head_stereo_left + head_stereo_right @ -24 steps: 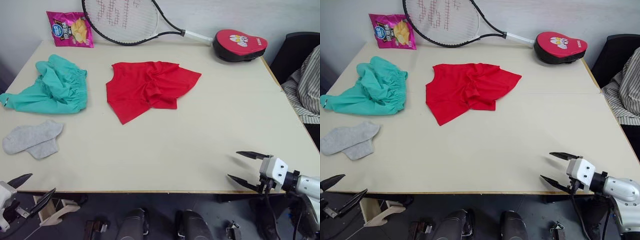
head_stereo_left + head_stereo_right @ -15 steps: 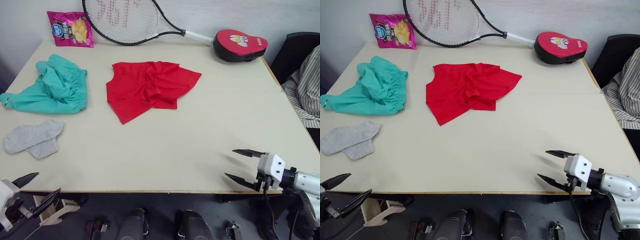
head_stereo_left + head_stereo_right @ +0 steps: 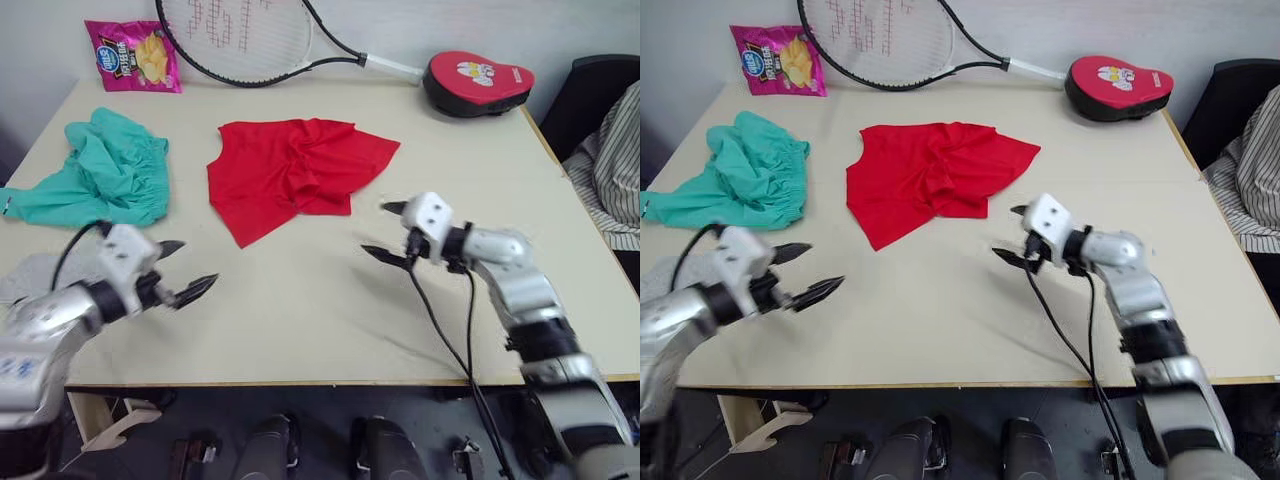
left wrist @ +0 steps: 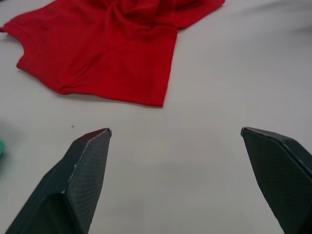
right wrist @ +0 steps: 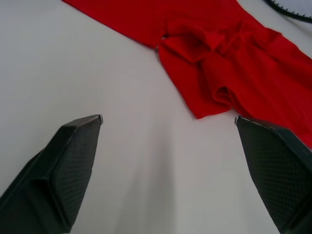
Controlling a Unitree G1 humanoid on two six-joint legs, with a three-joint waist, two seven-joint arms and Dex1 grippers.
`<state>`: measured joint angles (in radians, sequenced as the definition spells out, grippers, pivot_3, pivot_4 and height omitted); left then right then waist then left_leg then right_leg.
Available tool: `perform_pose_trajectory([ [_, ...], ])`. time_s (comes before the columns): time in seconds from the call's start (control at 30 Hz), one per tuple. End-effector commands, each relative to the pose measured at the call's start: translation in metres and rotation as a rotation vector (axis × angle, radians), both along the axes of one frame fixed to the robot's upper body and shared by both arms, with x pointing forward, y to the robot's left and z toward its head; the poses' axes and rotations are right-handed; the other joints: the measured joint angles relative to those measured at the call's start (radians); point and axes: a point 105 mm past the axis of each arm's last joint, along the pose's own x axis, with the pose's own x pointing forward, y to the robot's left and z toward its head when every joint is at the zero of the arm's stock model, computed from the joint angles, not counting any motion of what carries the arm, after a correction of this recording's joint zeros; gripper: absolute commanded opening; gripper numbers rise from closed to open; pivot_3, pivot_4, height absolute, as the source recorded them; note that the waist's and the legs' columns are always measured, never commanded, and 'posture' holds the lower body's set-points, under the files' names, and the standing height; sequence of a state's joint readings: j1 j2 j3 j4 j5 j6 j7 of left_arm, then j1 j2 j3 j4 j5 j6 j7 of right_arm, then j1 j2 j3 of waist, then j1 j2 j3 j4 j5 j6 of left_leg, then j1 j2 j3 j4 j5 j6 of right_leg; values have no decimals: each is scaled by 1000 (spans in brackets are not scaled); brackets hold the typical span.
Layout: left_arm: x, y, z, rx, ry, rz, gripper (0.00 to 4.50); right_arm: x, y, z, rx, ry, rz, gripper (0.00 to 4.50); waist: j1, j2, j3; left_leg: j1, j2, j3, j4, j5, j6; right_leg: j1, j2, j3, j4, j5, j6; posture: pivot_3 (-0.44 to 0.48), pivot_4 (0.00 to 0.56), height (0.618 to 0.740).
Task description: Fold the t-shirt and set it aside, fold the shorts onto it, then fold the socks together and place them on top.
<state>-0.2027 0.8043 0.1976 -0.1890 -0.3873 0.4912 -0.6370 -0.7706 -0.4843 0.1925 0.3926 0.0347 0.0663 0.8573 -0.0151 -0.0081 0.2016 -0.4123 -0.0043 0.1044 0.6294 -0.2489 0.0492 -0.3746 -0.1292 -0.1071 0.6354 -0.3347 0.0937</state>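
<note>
The red t-shirt (image 3: 295,175) lies crumpled on the table's middle-back area. The teal shorts (image 3: 100,180) are bunched at the left. The grey socks (image 3: 22,272) lie at the left front, largely hidden behind my left arm. My left gripper (image 3: 197,263) is open over bare table, in front and to the left of the t-shirt. My right gripper (image 3: 375,228) is also open and empty, just in front of the shirt's right edge. Both wrist views show the t-shirt (image 4: 107,48) (image 5: 234,58) ahead of the open fingers (image 4: 78,180) (image 5: 63,161).
A chip bag (image 3: 132,55), a tennis racket (image 3: 240,35) and a red padded case (image 3: 475,85) line the table's back edge. A person's striped sleeve (image 3: 610,170) and a black chair (image 3: 590,95) are at the right. Bare table (image 3: 300,320) lies in front of the t-shirt.
Both arms have risen from the table's front edge and reached forward over it. Each gripper, still open, is now close to the t-shirt.
</note>
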Motion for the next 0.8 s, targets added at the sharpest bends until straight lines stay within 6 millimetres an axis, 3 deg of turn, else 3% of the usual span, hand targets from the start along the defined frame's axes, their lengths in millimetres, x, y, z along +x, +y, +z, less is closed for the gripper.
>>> perform_pose_trajectory([
  [0.03,21,-9,-11,42,44,-2,4500,25,8,-4,-87,14,-79,4457,-6,0,0,0,0,1,1,1,0,0,0,0,1,0,0,0,150,740],
  [0.23,61,-24,-27,41,101,14,4500,55,32,5,-58,53,-147,4457,-18,-1,0,-1,0,2,1,3,0,-2,0,-1,2,0,0,0,150,740],
  [0.5,102,-16,-43,114,155,118,4500,64,44,-1,-42,117,-185,4457,-20,-2,0,1,0,2,2,5,0,-1,0,0,6,0,0,0,150,740],
  [0.53,104,-15,-45,122,169,115,4500,64,45,-2,-44,126,-188,4288,-20,-2,0,1,0,2,2,5,0,-1,0,0,7,0,0,0,150,740],
  [0.63,107,-12,-52,118,210,123,3896,64,49,-5,-47,131,-194,3524,-22,-2,0,4,0,3,1,6,-1,0,0,0,10,0,0,0,150,740],
  [0.8,104,-10,-68,112,282,115,2394,64,59,-5,-41,128,-201,1783,-30,-2,-1,6,0,3,1,7,-2,0,-1,1,12,0,0,0,150,740],
])
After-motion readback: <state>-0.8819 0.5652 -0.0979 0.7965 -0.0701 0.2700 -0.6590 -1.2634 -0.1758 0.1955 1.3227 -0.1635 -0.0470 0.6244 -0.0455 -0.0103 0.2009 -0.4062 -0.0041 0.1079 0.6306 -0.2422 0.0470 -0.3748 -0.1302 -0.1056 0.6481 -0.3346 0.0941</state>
